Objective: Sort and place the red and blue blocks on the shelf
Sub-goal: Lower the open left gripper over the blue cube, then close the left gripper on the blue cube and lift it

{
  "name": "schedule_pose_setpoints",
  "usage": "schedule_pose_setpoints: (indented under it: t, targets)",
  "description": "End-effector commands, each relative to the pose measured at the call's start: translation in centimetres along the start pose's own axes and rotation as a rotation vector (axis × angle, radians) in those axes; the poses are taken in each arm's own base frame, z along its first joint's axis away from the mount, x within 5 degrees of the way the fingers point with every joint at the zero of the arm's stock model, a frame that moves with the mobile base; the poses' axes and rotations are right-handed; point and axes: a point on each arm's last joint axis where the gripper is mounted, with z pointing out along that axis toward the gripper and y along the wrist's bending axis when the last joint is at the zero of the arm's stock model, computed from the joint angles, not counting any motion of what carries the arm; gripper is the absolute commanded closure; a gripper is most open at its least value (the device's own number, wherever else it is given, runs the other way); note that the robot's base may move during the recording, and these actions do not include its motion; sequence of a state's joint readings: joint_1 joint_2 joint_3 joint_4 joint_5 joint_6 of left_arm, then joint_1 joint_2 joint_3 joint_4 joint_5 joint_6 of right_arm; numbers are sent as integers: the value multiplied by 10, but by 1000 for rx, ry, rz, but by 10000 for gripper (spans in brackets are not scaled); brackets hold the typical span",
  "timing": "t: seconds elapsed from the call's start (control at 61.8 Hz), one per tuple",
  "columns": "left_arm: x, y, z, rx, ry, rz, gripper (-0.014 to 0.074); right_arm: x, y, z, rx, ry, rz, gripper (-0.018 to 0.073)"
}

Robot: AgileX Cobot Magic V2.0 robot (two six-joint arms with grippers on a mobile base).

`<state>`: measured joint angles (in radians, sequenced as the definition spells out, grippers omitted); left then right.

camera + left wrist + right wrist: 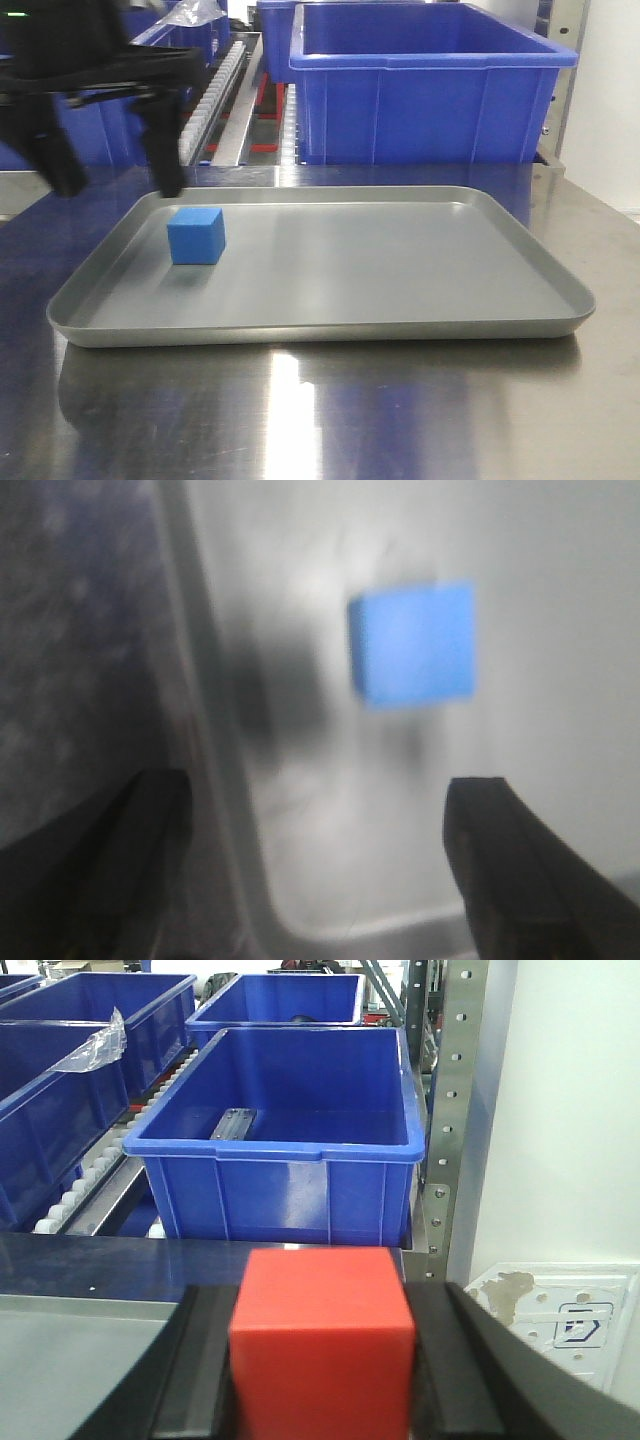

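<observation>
1. The blue block (196,236) sits flat on the floor of the grey tray (320,332), at about 9 o'clock of the tray. It is near the left rim but apart from it. The tray lies on the steel worktop (420,420).
2. The left gripper (118,188) hangs at about 11 o'clock of the blue block, over the tray's far left corner. Its jaws are spread wide and hold nothing. In its wrist view, which is blurred, the block lies at about 1 o'clock of the gap, and the left-hand finger seems to be outside the tray rim.
3. The right gripper (330,1305) is clenched on the red block (322,1345), with a finger pressed against each side. It faces the shelf (455,1110), and an open blue bin (280,1175) stands at 12 o'clock on the roller tier.
4. As I judge it, two steps are running at once. The red block is picked and waiting to be delivered, and the left arm is lining up to take the blue block. Neither block is on the shelf yet.
5. The left arm's next move calls for a shift toward 4 o'clock to centre the blue block between the jaws. It then needs to descend clear of the tray rim before closing.
6. The right arm needs to reach forward toward 12 o'clock and clear the bin's near wall before letting go.
</observation>
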<state>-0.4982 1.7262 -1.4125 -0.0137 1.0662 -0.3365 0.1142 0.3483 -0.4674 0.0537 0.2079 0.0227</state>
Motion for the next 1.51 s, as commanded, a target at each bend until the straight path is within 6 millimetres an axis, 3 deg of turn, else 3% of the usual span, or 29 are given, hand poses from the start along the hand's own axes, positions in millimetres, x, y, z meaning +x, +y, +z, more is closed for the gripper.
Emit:
schedule_pose_setpoints:
  t: [0.0,0.324,0.599,0.988,1.166,1.247,1.49]
  targets:
    - [-14,-14,-18,-3,-53,-15,31,-16,0,-2,3,-108,-8,510]
    - [-41,-39,-3,-21,-47,-14,31,-16,0,-2,3,-108,-8,510]
    - [-43,-38,3,-28,-46,-39,31,-16,0,-2,3,-108,-8,510]
    - [-43,-38,30,-57,25,-39,32,-16,0,-2,3,-108,-8,510]
    - [-42,-41,33,-38,40,-50,34,-16,0,-2,3,-108,-8,510]
    - [-42,-41,33,-36,40,-51,61,-16,0,-2,3,-108,-8,510]
    - [-42,-42,33,-21,48,-58,265,-16,0,-2,3,-108,-8,510]
